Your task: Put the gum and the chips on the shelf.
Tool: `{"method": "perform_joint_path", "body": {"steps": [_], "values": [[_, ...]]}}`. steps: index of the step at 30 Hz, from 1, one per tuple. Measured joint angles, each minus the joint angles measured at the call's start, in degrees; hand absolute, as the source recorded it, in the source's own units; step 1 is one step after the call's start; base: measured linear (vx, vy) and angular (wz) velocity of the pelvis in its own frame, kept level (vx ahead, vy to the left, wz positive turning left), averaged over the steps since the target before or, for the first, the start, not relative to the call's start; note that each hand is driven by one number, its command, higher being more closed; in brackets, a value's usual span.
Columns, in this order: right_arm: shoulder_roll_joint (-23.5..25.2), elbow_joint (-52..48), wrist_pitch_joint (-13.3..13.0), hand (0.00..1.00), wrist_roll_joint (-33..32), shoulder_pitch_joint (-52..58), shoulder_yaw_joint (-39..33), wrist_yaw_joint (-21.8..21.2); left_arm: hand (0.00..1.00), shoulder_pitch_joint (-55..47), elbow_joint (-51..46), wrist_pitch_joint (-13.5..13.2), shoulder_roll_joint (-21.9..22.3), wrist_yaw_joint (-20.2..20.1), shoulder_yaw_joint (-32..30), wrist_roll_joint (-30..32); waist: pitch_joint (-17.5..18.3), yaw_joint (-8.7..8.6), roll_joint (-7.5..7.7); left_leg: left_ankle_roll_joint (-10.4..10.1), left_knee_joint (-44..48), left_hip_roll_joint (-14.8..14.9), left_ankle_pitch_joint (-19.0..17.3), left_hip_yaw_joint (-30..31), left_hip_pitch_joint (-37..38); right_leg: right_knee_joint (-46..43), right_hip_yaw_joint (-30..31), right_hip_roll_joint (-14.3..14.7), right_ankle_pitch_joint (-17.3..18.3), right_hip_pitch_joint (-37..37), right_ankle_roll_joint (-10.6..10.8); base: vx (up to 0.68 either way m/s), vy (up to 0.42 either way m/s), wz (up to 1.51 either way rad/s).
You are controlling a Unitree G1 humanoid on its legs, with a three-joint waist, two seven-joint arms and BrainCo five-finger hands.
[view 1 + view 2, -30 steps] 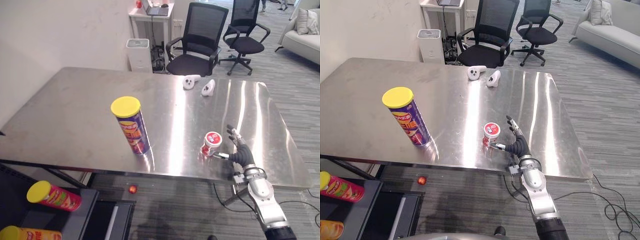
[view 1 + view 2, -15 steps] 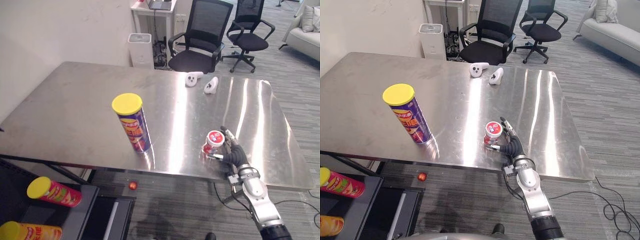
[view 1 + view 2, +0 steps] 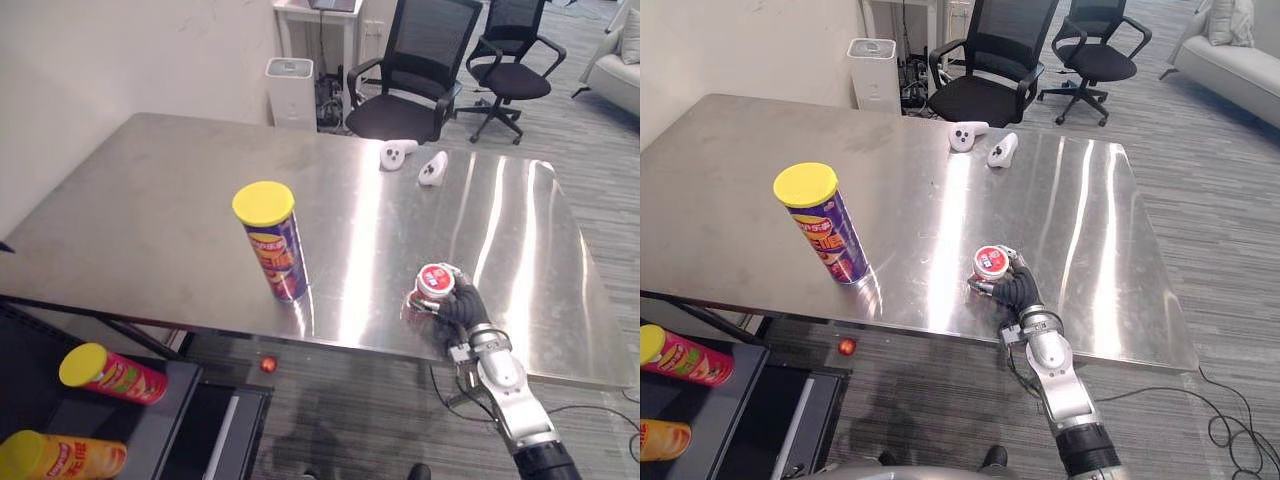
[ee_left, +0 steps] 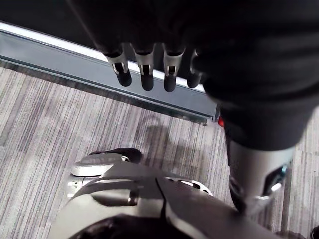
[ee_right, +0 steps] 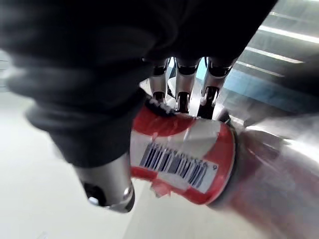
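The left hand (image 4: 144,74) hangs low, fingers straight and empty. At the near right edge of the tabletop (image 3: 150,220), the right hand (image 3: 464,305) wraps fingers and thumb round the upright gum jar (image 3: 436,280). It should grip firmly, then lift straight up. Farther left stands the chips can (image 3: 276,248).

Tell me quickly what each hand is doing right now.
Left hand: open, fingers relaxed, holding nothing.
Right hand: closed round the gum jar, which stands on the table.
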State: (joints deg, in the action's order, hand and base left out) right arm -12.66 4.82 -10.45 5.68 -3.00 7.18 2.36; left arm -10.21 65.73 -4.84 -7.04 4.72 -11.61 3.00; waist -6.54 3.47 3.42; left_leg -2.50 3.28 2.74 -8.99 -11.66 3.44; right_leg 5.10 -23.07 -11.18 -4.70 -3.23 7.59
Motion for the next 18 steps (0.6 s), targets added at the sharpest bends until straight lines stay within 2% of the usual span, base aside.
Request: {"method": "perform_joint_path", "body": {"steps": [18], "values": [[0.19,0.14,0.25,1.0,0.53,-0.26,-0.33,0.84,0.0,-0.01,-0.26,0.07,0.0,0.58,-0.14,0.44,-0.13,0.29,0.12,0.0,0.1,0.09,0.0,0.1,1.32,-0.7,0.01,-0.09,0.13,-1.06,-0.17,0.0,0.0,0.0]]}}
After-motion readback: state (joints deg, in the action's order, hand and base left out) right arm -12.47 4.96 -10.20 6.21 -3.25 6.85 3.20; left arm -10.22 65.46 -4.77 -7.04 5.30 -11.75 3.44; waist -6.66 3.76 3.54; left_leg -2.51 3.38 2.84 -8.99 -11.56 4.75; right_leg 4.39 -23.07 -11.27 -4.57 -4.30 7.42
